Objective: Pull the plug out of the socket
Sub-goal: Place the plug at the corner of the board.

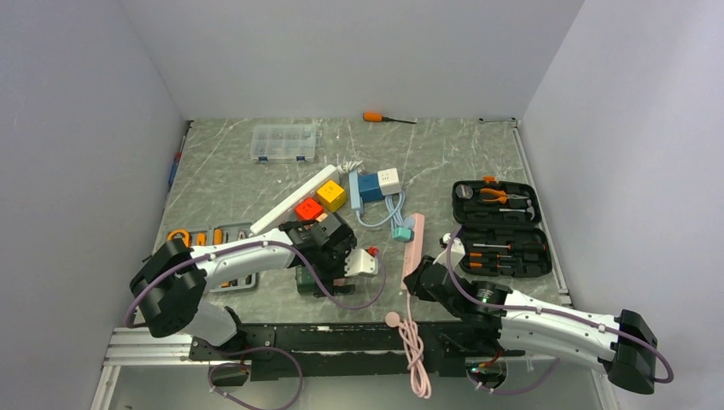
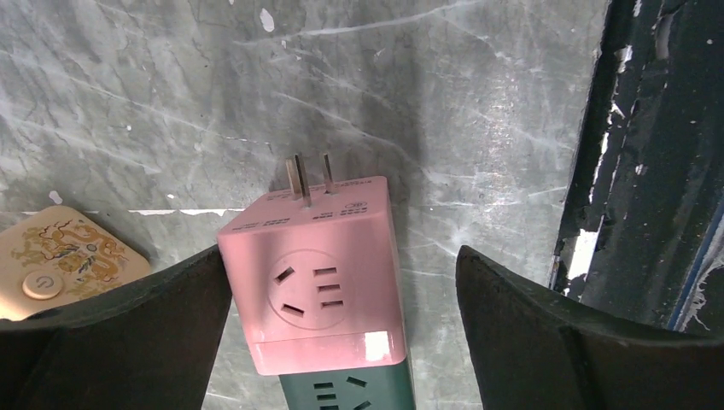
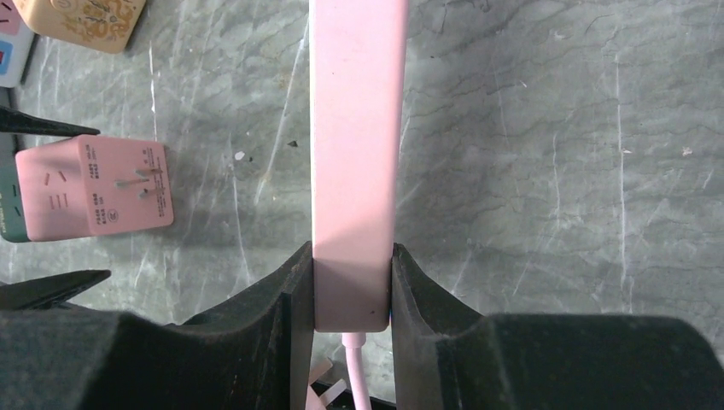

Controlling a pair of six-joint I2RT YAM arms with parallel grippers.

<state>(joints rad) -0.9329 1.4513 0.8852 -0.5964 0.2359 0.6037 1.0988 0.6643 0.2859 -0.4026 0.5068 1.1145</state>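
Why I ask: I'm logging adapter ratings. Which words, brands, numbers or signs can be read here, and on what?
No quotable text in any view.
pink cube adapter: small print around its prongs, too small to read.
beige cube: a power symbol on its round button; ornamental pattern, no words.
pink power strip: no marking visible on the face shown.

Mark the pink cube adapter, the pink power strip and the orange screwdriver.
pink cube adapter [image 2: 312, 286]: left wrist view, on its socket face.
pink power strip [image 3: 357, 154]: right wrist view, middle of its body.
orange screwdriver [image 1: 372, 117]: top view, on its handle.
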